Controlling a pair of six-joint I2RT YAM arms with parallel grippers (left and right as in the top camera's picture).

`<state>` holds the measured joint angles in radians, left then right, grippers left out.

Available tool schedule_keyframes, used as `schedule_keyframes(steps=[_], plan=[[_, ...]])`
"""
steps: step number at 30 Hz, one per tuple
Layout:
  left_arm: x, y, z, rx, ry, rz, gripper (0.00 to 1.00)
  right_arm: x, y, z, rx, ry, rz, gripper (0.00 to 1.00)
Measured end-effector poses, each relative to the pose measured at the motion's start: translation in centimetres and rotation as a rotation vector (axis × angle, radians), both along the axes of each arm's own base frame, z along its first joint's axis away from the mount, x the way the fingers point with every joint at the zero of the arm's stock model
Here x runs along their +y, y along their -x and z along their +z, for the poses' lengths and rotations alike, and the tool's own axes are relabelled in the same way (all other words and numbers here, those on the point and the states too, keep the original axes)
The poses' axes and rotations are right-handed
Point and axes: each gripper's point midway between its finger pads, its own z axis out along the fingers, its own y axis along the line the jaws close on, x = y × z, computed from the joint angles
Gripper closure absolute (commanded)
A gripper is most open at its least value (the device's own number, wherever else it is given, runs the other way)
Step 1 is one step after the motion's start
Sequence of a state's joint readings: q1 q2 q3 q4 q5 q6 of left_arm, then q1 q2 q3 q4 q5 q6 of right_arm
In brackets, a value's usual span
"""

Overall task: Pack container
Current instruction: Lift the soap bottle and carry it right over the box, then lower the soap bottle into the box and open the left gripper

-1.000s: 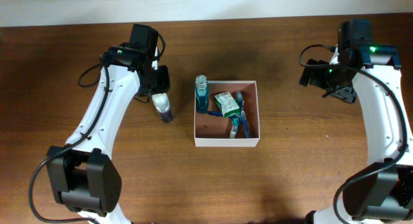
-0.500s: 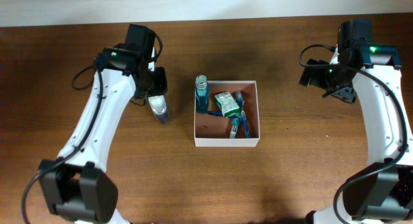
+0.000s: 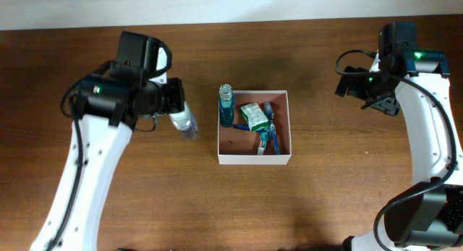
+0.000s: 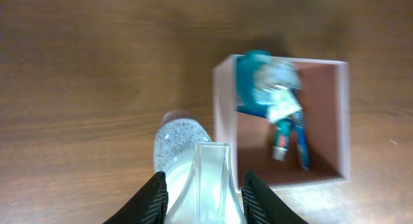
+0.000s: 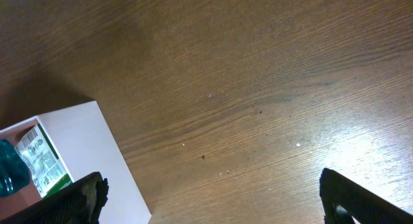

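Observation:
The container (image 3: 255,160) is a square white-walled box with a reddish-brown inside at the table's middle. In it are a blue bottle (image 3: 226,106), a green packet (image 3: 253,116) and blue tubes (image 3: 268,139). My left gripper (image 3: 181,118) is shut on a clear bottle (image 3: 185,124) and holds it above the table just left of the container. In the left wrist view the clear bottle (image 4: 193,166) sits between my fingers, with the container (image 4: 222,127) to its right. My right gripper (image 3: 376,99) is open and empty, right of the container.
Brown wooden table (image 3: 340,193) all around. The right wrist view shows the container's white wall (image 5: 77,133) at lower left and bare wood (image 5: 258,88) below my wide-open fingers (image 5: 84,197).
My left arm has risen and swung towards the camera, carrying the clear bottle, which has stayed just left of the container. The right arm has not moved.

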<state>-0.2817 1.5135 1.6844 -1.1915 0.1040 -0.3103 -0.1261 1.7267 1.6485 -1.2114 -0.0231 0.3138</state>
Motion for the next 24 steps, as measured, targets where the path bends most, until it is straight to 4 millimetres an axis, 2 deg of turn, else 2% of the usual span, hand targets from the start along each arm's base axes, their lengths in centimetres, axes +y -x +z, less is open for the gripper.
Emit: schedule_keyframes(steps=[4,12,18,24], plan=[[-2.6,1.8,1.5,-0.038,0.022,-0.086,0.7,0.0,0.0,0.0,0.0,0.0,0.0,0.02],[-7.4,3.7,2.0,-0.065,0.041,-0.229,0.7,0.0,0.0,0.0,0.0,0.0,0.0,0.01],[-9.2,3.9,2.5,-0.113,0.033,-0.27,0.7,0.0,0.0,0.0,0.0,0.0,0.0,0.02],[-9.8,3.7,2.1,-0.116,0.017,-0.279,0.7,0.0,0.0,0.0,0.0,0.0,0.0,0.02]])
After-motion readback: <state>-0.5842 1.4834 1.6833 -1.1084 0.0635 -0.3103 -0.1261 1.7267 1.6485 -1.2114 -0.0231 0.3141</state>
